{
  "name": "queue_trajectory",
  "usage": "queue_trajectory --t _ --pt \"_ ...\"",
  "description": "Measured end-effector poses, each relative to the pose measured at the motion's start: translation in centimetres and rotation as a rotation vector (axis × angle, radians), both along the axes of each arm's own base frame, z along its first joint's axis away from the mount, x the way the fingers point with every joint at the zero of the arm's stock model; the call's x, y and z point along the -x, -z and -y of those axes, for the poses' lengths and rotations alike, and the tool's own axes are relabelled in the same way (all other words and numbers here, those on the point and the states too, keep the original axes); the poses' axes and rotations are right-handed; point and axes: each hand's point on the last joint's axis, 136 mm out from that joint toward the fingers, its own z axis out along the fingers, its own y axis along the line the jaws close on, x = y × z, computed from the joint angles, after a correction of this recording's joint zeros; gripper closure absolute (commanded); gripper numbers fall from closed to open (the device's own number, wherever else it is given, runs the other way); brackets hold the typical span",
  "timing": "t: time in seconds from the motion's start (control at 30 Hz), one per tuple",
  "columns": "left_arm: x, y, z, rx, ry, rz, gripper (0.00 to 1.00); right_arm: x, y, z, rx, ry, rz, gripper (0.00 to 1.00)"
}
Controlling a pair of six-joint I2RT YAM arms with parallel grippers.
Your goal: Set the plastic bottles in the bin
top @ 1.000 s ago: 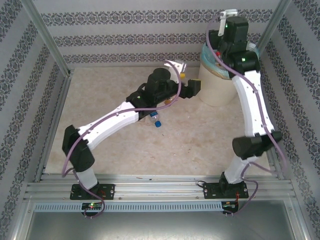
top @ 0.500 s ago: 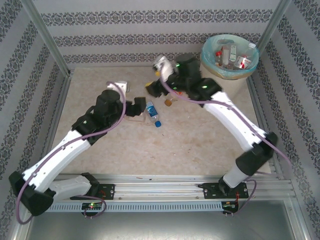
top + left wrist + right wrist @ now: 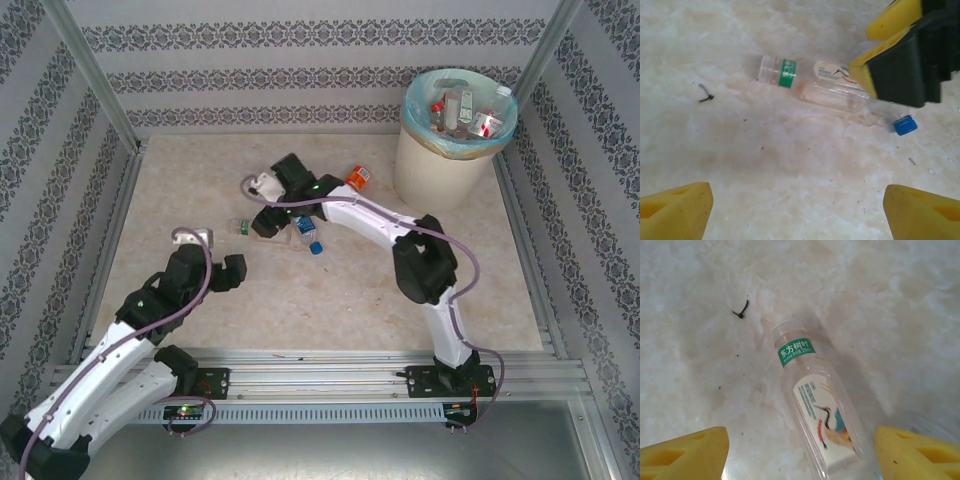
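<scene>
Yellow-padded right tool [image 3: 800, 452] spreads wide astride a green-labelled clear bottle [image 3: 815, 405], left tool [image 3: 797, 212] likewise spread.

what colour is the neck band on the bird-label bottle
The neck band is green with white characters; the right wrist view shows it best.

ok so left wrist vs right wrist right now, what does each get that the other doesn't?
Left wrist, not right wrist: the blue cap of a second bottle, the right end effector seen from outside, over the bottles, and the left end effector, open and holding nothing. Right wrist, not left wrist: the right arm's own yellow fingertips, spread either side of the green-banded bottle, with the band's characters large enough to read. Both: that clear bottle lying on its side, and a dark speck near its neck.
</scene>
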Motion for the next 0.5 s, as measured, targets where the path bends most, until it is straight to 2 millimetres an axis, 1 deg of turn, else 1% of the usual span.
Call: queue_trajectory --t 0.03,0.1,0.2,0.27,0.33,0.4,0.5 --pt "0.3 0.3 -0.3 0.013 -0.017 0.003 0.12 0.0 1.0 -0.4 0.018 -0.006 -0.003 0.14" --pt "0.7 0.8 -0.8 0.033 -0.046 0.006 0.13 0.0 2.7 -1.2 0.053 -0.014 -0.004 0.13" --pt "1.2 1.3 -1.2 0.064 -0.079 0.006 0.13 -1.1 5.1 -1.6 0.117 -0.002 0.008 0.12" --pt "1.5 1.7 -1.3 0.080 -0.091 0.007 0.13 -2.2 5.2 -1.8 0.135 0.011 0.039 0.12" --pt "1.6 1.9 -1.4 0.091 -0.099 0.006 0.13 -2.6 5.2 -1.5 0.151 0.014 0.047 0.14" --pt "1.7 2.0 -1.4 0.093 -0.101 0.003 0.13 -2.3 5.7 -1.1 0.177 0.010 0.037 0.14" --pt "1.6 2.1 -1.4 0.090 -0.101 -0.002 0.12 -1.8 6.4 -0.8 0.209 -0.002 0.027 0.12"
